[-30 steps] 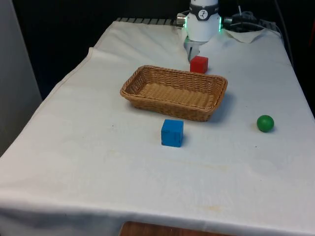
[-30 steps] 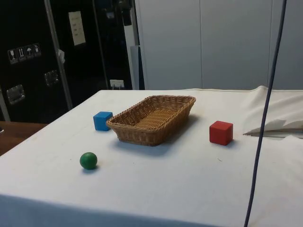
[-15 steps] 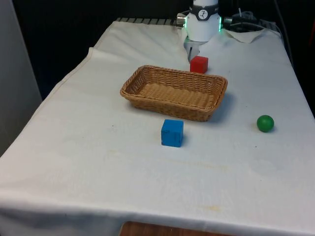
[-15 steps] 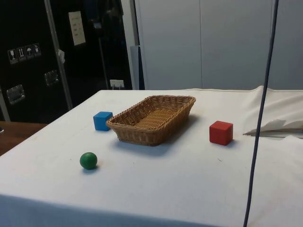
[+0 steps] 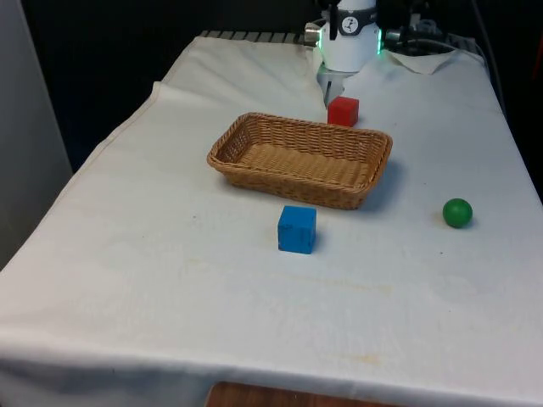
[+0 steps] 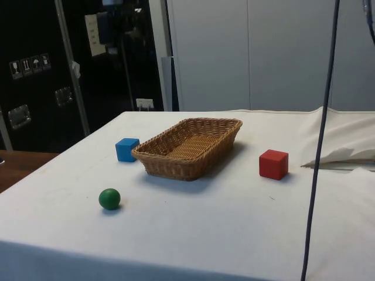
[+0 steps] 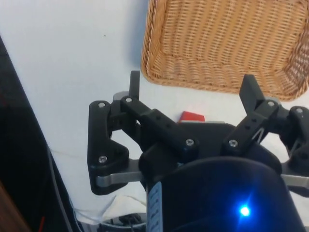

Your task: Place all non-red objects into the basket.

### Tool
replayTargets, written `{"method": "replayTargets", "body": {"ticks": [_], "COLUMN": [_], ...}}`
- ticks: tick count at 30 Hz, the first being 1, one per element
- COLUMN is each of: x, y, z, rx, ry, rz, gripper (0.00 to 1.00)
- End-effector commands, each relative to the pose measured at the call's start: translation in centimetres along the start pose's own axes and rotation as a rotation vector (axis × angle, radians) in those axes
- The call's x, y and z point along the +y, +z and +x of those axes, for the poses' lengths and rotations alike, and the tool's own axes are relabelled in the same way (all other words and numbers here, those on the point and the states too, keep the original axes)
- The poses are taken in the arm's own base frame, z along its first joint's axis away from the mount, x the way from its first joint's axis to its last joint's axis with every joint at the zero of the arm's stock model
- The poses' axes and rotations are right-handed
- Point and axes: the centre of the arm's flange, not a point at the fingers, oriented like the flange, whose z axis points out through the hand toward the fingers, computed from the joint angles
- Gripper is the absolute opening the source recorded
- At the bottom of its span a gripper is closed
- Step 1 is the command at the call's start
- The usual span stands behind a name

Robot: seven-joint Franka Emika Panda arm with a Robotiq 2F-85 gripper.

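Your jaws (image 7: 190,89) stand apart, empty, above the basket; blue cube (image 5: 297,229) and green ball (image 5: 457,213) lie beyond the basket (image 5: 301,158). Descending here risks hitting the basket.

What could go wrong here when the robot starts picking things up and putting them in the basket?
The red cube, the one thing that should stay out, stands near the basket, so the open gripper might grab the wrong item. The green ball is round and lies on loose cloth, so it may roll away if nudged. The blue cube sits close to the basket, so the fingers could bump the wicker wall and shift it.
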Motion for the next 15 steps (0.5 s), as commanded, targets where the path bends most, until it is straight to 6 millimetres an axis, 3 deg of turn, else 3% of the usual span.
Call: {"method": "replayTargets", "body": {"ticks": [1,15], "x": [-0.1,-1.5], "y": [0.4,4.8], "z": [0.2,1.9], "rx": [0.011,0.041], "ry": [0.009,-0.030], "rz": [0.011,-0.008], "gripper": [1.00,1.00]}}
